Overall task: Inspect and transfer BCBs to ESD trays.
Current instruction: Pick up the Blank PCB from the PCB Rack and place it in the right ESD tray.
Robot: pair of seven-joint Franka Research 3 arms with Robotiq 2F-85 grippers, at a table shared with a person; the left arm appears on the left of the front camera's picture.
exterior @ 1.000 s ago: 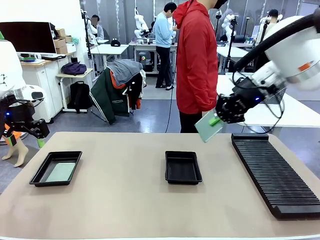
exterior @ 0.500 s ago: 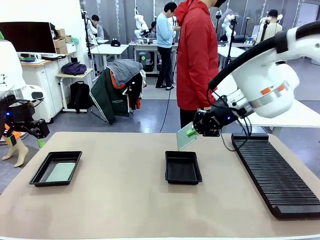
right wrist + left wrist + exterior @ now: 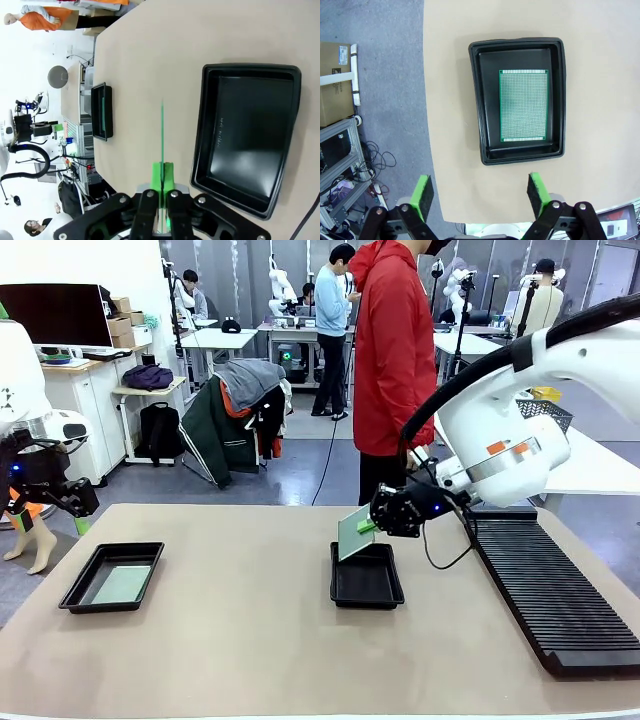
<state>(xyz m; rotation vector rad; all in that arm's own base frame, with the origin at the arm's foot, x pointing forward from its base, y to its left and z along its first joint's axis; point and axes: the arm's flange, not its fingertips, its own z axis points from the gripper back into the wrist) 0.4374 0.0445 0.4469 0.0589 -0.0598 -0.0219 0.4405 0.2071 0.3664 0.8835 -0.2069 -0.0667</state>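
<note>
Leftward and down goes my right end effector [image 3: 366,527] over the last second, bringing its board [image 3: 352,532] away from the far end of the rack [image 3: 550,590] to the far-left corner of the middle tray [image 3: 366,600].

Nearest me, the worktop [image 3: 240,640] carries two black trays and one ribbed rack, the rack along my right side. The left tray [image 3: 75,592] holds one board lying flat on its floor, set in from the rim all round; I judge that one done. My left end effector [image 3: 480,195] hangs above it, fingers spread wide with nothing between them, looking straight down. I take that as a checking post that also keeps the arm clear of the middle.

The middle tray is bare inside. Just past its far rim, my right end effector is clamped on one edge of the second board, holding it off the worktop and tilted, its pale face turned toward me. From the right wrist the board shows edge-on, a thin green line beside the tray's rim and not over its floor. I think the edge grip keeps the faces untouched and open to view, and lets me tip the board flat into the tray. Whether its lower corner touches the rim I cannot tell.

The count: two boards, two trays, one rack, two end effectors. A person [image 3: 395,360] in a red jacket stands at the far side of the worktop.
</note>
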